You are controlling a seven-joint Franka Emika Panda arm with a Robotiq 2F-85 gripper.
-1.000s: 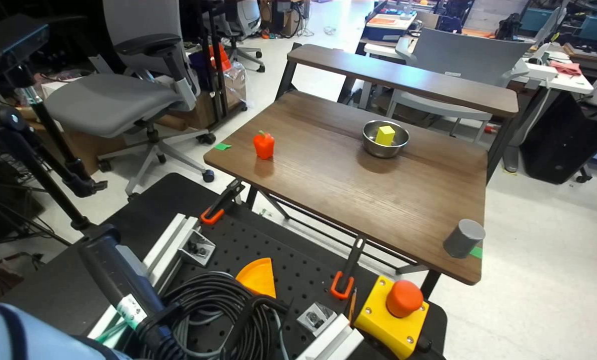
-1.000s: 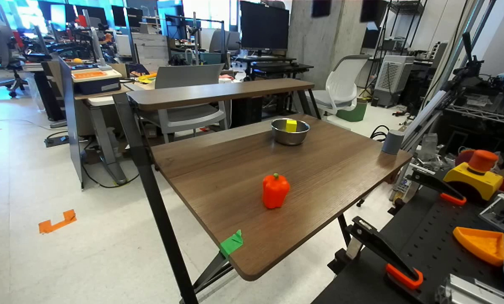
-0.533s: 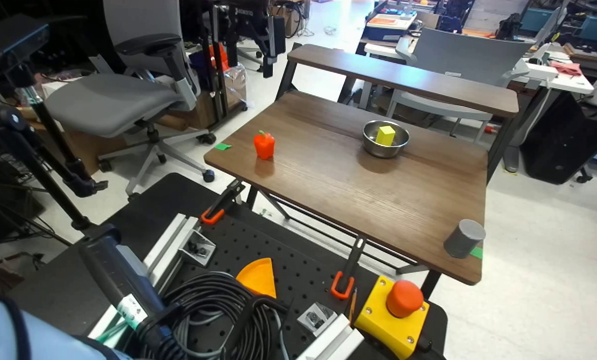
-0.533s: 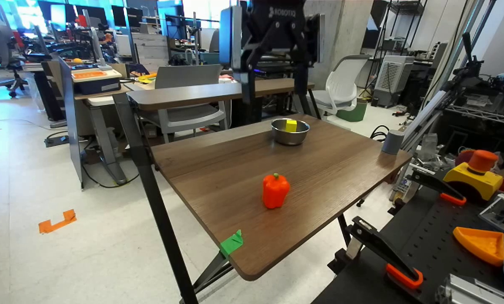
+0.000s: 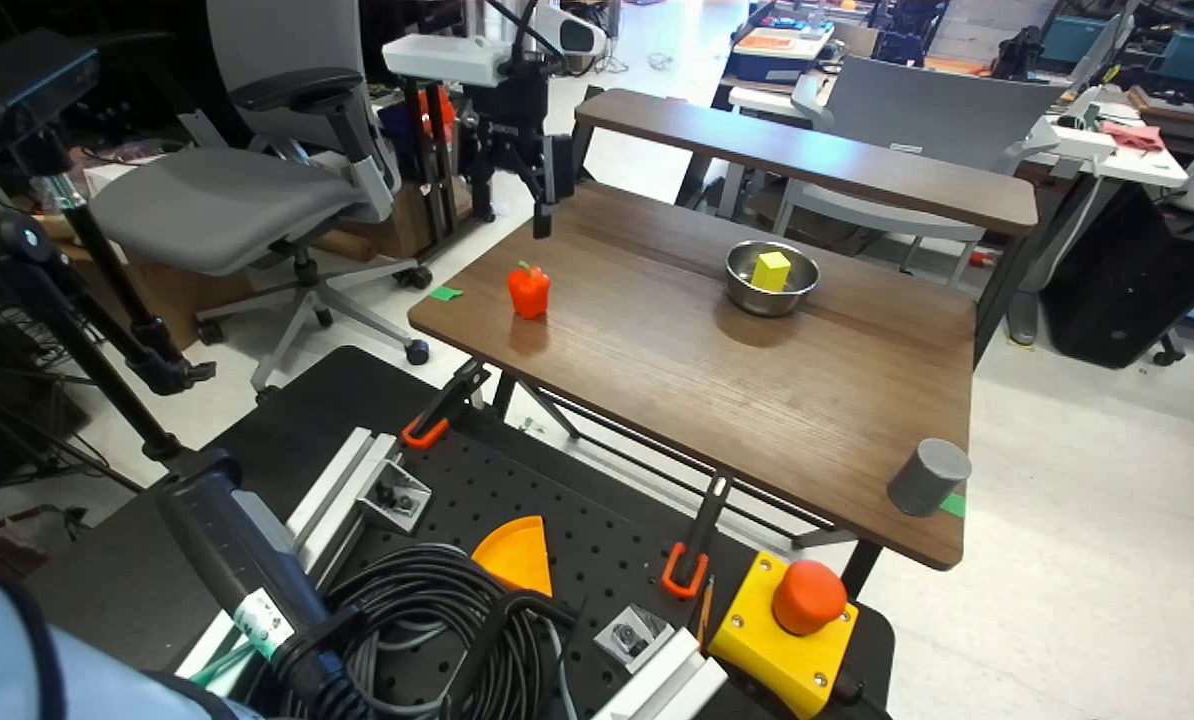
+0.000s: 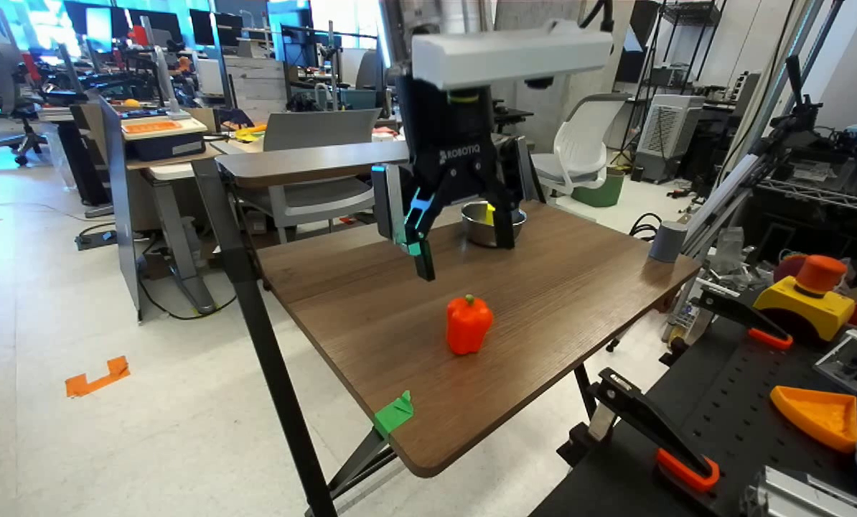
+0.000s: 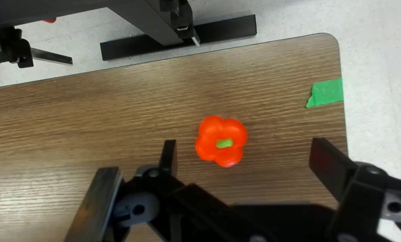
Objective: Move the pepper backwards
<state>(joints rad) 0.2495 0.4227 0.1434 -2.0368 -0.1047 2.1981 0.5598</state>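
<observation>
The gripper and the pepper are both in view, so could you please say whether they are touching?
Apart. In an exterior view, bare tabletop shows plainly between the open gripper and the pepper.

- In both exterior views the light is bright, with detail softening in the distance.
- In an exterior view, windows (image 6: 349, 21) burn out to white and blue.
- Pale glare lies on the raised shelf (image 5: 807, 153); the pepper (image 5: 528, 292) throws a reddish reflection onto the tabletop (image 5: 647, 330).
- Cyan glints catch the gripper (image 6: 464, 256).
- In the wrist view, the tabletop's grain shows clearly; the gripper's nearest parts are dark and soft.
</observation>
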